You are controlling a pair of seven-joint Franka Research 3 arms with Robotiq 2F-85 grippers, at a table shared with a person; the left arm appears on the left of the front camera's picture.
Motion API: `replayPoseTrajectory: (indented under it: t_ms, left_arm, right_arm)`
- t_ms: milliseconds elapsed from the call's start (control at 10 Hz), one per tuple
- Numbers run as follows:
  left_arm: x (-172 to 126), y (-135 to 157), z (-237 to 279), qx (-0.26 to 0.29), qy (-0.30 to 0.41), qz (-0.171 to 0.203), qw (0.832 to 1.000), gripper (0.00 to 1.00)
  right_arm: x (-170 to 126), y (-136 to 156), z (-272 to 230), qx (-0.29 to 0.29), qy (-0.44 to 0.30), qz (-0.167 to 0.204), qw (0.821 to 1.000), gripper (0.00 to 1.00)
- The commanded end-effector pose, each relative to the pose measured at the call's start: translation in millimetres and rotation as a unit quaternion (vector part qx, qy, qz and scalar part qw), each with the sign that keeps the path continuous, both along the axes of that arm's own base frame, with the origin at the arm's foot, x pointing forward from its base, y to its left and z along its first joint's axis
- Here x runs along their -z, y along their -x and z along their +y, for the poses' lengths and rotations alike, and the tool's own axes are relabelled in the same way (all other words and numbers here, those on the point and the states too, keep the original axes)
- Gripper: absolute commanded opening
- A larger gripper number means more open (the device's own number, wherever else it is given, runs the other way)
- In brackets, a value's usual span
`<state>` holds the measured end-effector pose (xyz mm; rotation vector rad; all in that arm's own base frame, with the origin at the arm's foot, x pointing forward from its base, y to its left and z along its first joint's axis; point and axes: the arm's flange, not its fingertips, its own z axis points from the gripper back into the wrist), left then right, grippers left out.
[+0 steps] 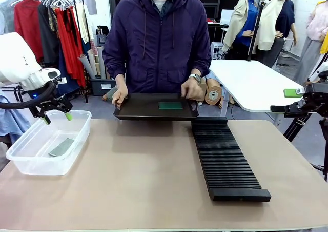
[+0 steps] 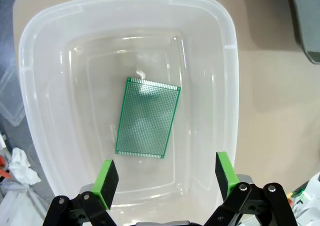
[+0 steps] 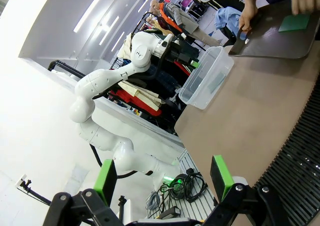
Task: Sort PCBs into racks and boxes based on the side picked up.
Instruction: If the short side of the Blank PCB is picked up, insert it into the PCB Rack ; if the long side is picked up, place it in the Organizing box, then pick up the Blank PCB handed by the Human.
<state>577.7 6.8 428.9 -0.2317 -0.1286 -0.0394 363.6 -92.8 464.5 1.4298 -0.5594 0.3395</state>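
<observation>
Front view: the left gripper (image 1: 55, 117) hangs spread and empty above the clear plastic box (image 1: 78, 139), where one thin green board (image 1: 62, 147) lies flat. A person holds out a smooth black tray (image 1: 138, 111) carrying another board (image 1: 170, 105), likely offering it. The ribbed black rack (image 1: 225, 160) stands bare.
Left wrist view: the boxed board shows its dotted face.
Right wrist view: the right gripper (image 3: 164, 178) is open and empty beside the rack
</observation>
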Motion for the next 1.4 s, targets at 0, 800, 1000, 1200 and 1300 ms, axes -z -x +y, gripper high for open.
replayPoseTrajectory:
  t_ms: [0,800,1000,1200,1300]
  left_arm:
    - [-0.7,9.5,-2.4,-0.012,-0.02,0.0,1.0,1.0]
    - [-1.2,9.1,-2.4,-0.002,-0.012,0.003,1.0,1.0]
    - [-1.6,8.5,-3.4,-0.002,-0.01,0.005,1.0,1.0]
    - [-4.6,9.3,-2.5,0.0,0.025,0.004,1.0,1.0]
    - [-6.6,11.4,2.6,0.01,0.065,0.015,0.998,1.0]
  right_arm:
    - [-1.4,0.7,0.3,-0.001,-0.001,-0.003,1.0,1.0]
    - [-1.4,0.7,0.3,-0.001,-0.001,-0.003,1.0,1.0]
    - [-1.4,0.7,0.3,-0.001,-0.001,-0.003,1.0,1.0]
    - [-1.4,0.7,0.3,-0.001,-0.001,-0.003,1.0,1.0]
    - [-1.4,0.7,0.3,-0.001,-0.001,-0.003,1.0,1.0]
